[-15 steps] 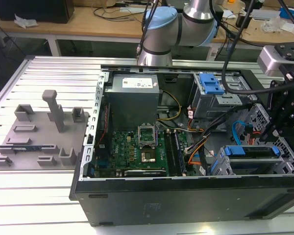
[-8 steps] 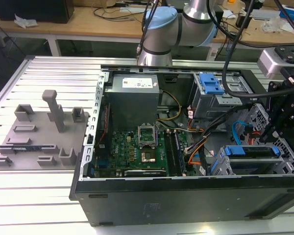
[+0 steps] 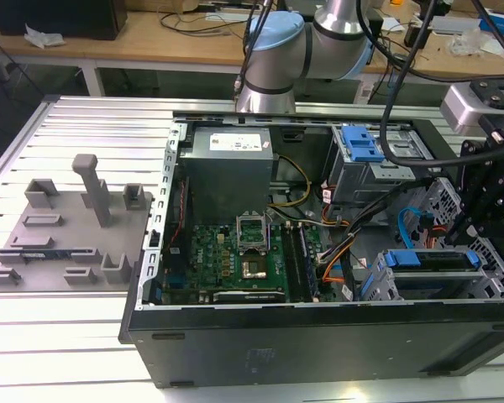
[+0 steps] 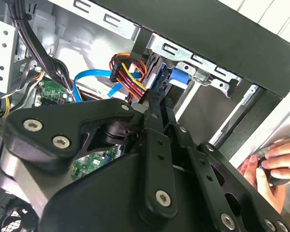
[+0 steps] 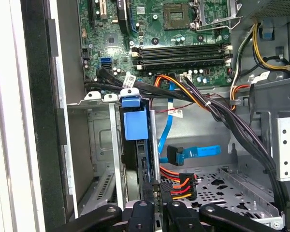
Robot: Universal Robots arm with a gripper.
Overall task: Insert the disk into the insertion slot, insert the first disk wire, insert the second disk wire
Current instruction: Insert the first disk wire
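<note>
Reaches into the open computer case [image 3: 235, 336] with the gripper [image 5: 153, 189], at the end on the exterior view's right. Pinches a black plug [image 5: 174, 186] with red, yellow and orange wires between narrow, nearly closed jaws. Holds that plug just beside the edge of the disk [image 3: 428, 260]. Shows the disk already seated in its metal cage [image 3: 376, 287], blue frame uppermost in the exterior view. Shows a blue cable [image 5: 193, 152] loose near the plug, apart from the disk. Catches a person's hand [image 4: 273, 162] outside the case wall in the second wrist view.
</note>
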